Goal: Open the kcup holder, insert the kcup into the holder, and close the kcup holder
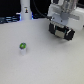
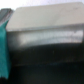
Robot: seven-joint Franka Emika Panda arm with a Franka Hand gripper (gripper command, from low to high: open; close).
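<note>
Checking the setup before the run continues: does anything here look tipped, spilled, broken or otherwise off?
Nothing stands out. The small pale pod with a green top stands upright on the white table, apart from the gripper at the exterior view's upper right. No spill shows. The wrist view is too blurred to judge.

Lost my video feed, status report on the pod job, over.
Gripper up at the exterior view's right, jaw state unclear. Kcup upright on the table, apart from gripper. Holder not clearly seen. Nothing between them.

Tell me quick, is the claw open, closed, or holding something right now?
Claw: cannot be told; the pictures are too blurry to see how its fingers stand. The kcup stands apart on the table, not held.
</note>
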